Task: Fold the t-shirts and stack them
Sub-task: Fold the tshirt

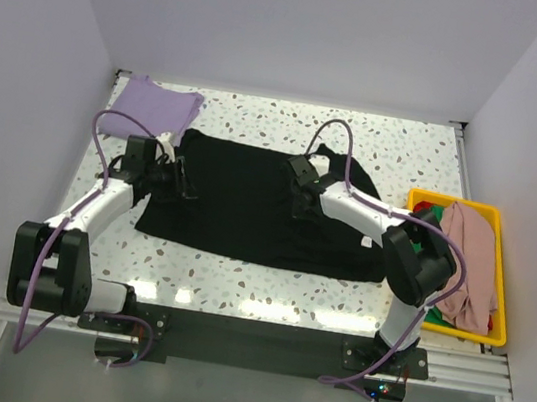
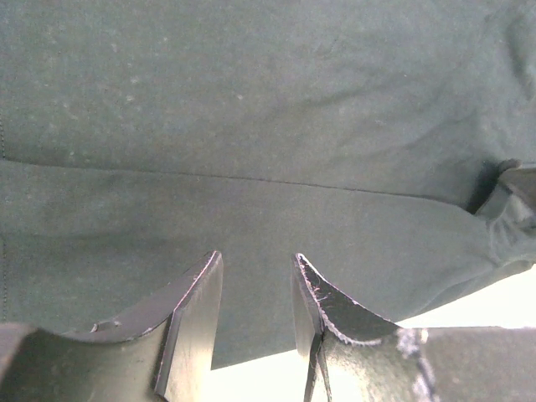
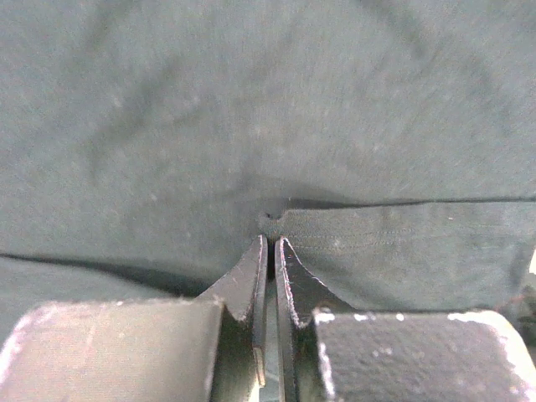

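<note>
Black t-shirt (image 1: 247,208): lying spread flat on the speckled table (image 1: 236,282). Poising the left gripper (image 2: 255,260) over its left edge, jaws apart; pinching a fold edge right of its centre with the right gripper (image 3: 270,241), jaws together. Farther off, showing a pink t-shirt (image 1: 472,257) in the yellow bin (image 1: 505,297) and a lavender t-shirt (image 1: 152,101) at the far-left corner.

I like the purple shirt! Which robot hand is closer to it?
Left. The left gripper sits near the purple shirt; the right gripper is farther, pinching the black shirt.
</note>
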{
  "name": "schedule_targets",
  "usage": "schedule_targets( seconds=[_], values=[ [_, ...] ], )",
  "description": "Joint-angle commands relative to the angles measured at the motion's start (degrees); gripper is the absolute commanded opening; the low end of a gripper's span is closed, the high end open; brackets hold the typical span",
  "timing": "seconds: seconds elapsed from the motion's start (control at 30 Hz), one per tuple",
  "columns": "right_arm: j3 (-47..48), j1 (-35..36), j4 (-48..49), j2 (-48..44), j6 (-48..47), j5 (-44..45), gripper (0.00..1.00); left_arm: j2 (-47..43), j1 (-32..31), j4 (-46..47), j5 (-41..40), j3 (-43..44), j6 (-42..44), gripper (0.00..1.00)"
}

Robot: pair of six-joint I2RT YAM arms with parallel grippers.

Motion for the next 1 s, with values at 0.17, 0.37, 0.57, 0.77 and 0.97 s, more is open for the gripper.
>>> schedule_targets(
  seconds=[0.17, 0.37, 0.57, 0.77, 0.97],
  values=[
    [5.4, 0.3, -0.1, -2.5, -2.2, 6.7, 0.0, 0.2, -0.4, 1.6, 1.4, -0.2, 1.9, 0.43],
    [6.4, 0.9, 1.9, -1.2, -5.5, 6.8, 0.0, 0.5, -0.5, 1.6, 1.4, -0.2, 1.9, 0.43],
    [5.1, 3.7, 5.1, -0.3, -7.8, 6.8, 0.0, 1.0, -0.5, 1.6, 1.6, -0.2, 2.0, 0.43],
    [4.0, 4.4, 4.0, 0.8, -8.3, 7.0, 0.26, 1.3, -0.8, 1.5, 1.3, -0.2, 2.0, 0.44],
    [-0.6, -0.5, 3.7, -4.9, -7.2, 6.3, 0.55, 1.5, -0.9, 1.3, 1.1, -0.2, 2.0, 0.44]
  ],
)
